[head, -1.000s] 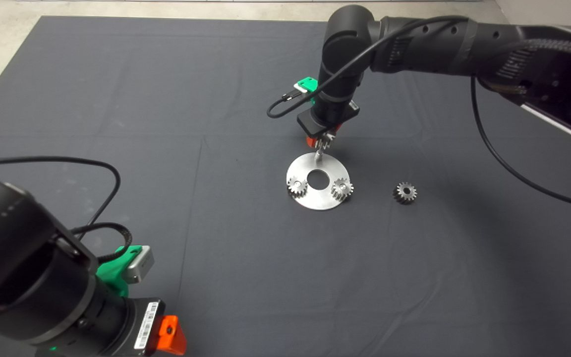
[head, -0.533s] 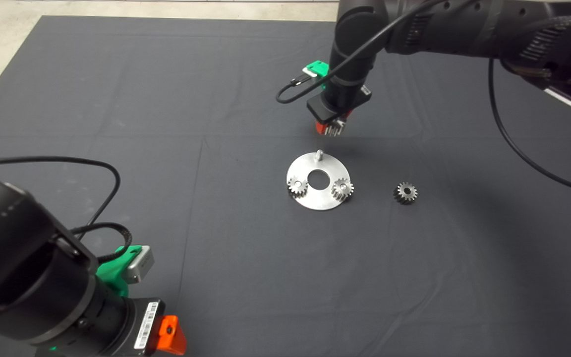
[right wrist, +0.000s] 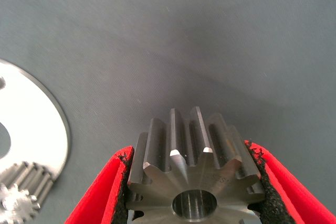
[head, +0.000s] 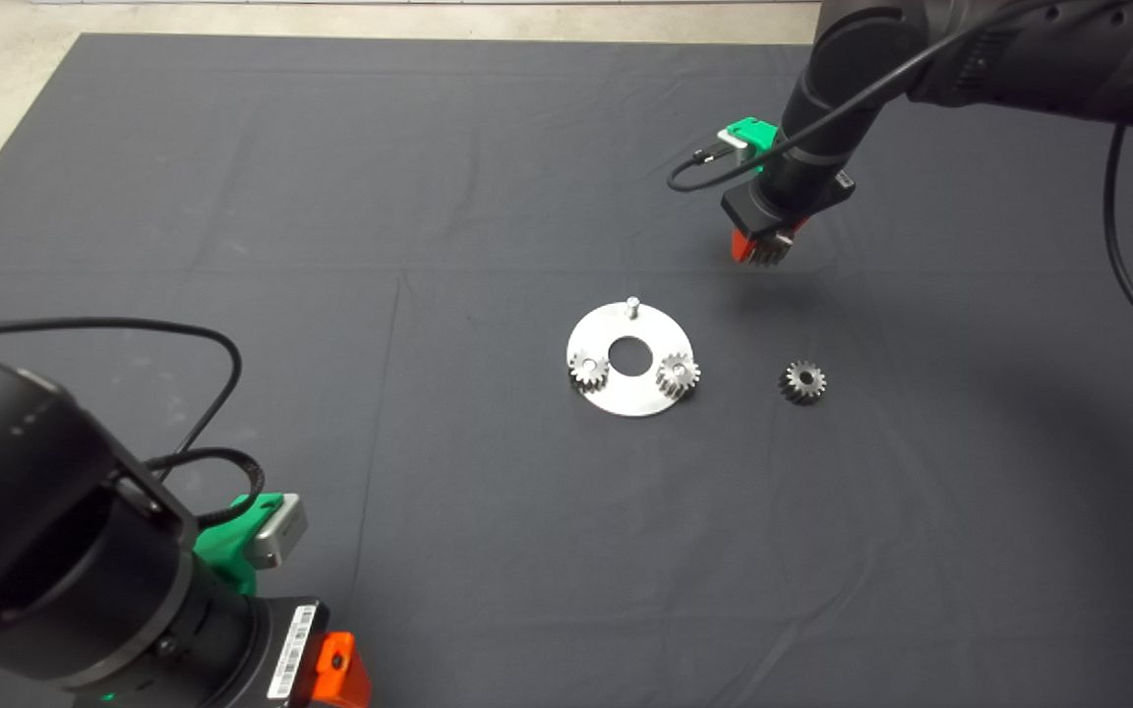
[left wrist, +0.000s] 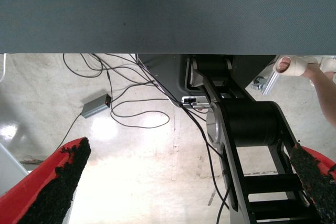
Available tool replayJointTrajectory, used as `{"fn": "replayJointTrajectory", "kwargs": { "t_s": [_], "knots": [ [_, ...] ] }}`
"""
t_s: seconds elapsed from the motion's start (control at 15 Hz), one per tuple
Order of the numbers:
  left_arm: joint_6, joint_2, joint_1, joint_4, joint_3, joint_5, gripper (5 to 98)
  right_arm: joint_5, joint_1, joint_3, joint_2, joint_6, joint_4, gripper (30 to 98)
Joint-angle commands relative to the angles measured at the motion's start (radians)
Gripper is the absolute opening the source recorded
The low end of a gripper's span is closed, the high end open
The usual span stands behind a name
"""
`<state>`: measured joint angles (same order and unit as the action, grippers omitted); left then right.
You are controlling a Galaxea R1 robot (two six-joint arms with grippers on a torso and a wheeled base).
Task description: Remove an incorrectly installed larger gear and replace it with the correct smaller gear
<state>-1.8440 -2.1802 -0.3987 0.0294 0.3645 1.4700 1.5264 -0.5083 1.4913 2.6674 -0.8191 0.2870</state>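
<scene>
The right hand [head: 768, 251] grips the larger gear [right wrist: 193, 179] between its fingers, above the mat.

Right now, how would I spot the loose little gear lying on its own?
Find the round steel disc mid-mat. Two gears sit on it; its pin is bare. The smaller gear lies off the disc on the mat, toward the right arm's side. It alone lies loose: the larger gear is up in the right gripper.
</scene>
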Motion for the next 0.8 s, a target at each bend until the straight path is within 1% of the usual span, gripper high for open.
{"fn": "replayJointTrajectory", "kwargs": {
  "t_s": [0.0,0.07,0.27,0.73],
  "knots": [
    [-0.004,0.003,-0.005,-0.019,-0.013,0.003,98.1,0.055,-0.013,-0.013,-0.061,0.002,0.003,50.0],
    [-0.004,0.003,-0.005,-0.019,-0.013,0.003,98.1,0.054,-0.004,-0.011,-0.077,0.0,0.001,50.0],
    [-0.004,0.003,-0.005,-0.019,-0.013,0.003,98.1,0.049,0.032,-0.008,-0.08,-0.006,0.0,49.9],
    [-0.006,0.003,-0.005,-0.02,-0.013,0.003,98.1,0.049,0.047,0.0,-0.085,-0.008,0.0,50.2]
  ]
}}
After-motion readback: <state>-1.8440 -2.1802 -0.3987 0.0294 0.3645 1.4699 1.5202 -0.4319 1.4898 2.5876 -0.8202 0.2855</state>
